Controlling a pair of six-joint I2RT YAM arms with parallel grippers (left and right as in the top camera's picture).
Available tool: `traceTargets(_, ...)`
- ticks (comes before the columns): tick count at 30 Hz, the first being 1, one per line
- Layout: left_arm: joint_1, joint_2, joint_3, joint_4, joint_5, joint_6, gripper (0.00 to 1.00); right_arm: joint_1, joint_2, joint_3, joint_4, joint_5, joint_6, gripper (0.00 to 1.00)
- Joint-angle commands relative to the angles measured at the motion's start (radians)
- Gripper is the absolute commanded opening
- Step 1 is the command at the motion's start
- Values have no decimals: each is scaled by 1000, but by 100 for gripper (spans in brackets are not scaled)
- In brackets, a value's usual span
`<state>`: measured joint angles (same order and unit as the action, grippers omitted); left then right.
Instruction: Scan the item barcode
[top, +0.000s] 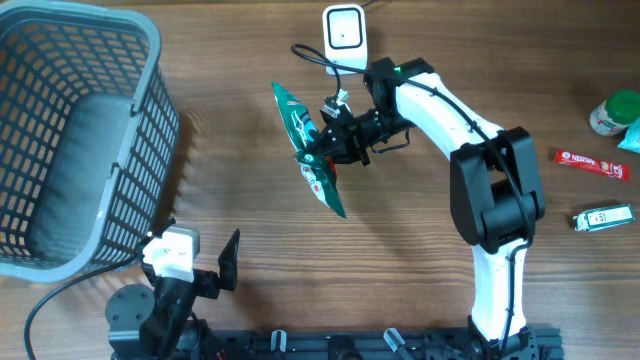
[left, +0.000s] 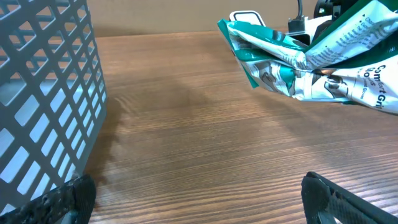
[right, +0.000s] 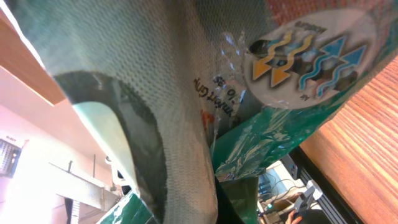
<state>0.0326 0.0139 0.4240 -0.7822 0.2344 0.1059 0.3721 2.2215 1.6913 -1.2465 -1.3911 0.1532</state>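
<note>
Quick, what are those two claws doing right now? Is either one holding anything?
Left gripper: open, holding nothing.
Right gripper: shut on the green packet.

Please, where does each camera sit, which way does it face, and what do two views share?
Overhead: above the table, facing down on left gripper, right gripper, grey basket, white scanner.
Left wrist: low, facing across the table; open left gripper's fingertips at the bottom corners.
Right wrist: close against the green packet in the shut right gripper.
Shared: all three show the packet.
</note>
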Motion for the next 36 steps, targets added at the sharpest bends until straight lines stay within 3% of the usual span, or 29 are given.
traceTargets(1, -5, -6, -6, 2, 12, -10, 100, 5, -34, 13, 2, -18, -105, 4)
traceTargets(7, -5, -6, -6, 2, 12, -10, 100, 21, -34, -73, 40, 125, -74, 5)
traceTargets(8, -5, -6, -6, 2, 12, -10, 100, 24, -34, -89, 74, 268, -57, 9)
traceTargets(10, -5, -6, -6, 2, 12, -10, 100, 27, -34, -111, 94, 702, 131, 5)
traceTargets(15, -5, -6, -6, 2, 11, -10, 100, 25, -35, -105, 105, 1164, 266, 5)
traceTargets(18, -5, -6, -6, 2, 12, -10, 100, 25, -51, -100, 102, 1325, 319, 21)
traceTargets(20, -5, -6, -6, 2, 12, -10, 100, 25, -66, -74, 87, 1341, 319, 38)
traceTargets(22, -5, -6, -6, 2, 12, -10, 100, 25, -94, -32, 58, 1361, 319, 68)
traceTargets(23, -5, -6, -6, 2, 12, -10, 100, 25, -111, -21, 48, 1369, 320, 97)
traceTargets(30, -5, -6, -6, 2, 12, -10, 100, 76, -212, -15, 3, 1488, 458, 100)
traceTargets(36, -5, -6, -6, 2, 12, -10, 100, 243, -105, -18, 109, 1705, 538, 100)
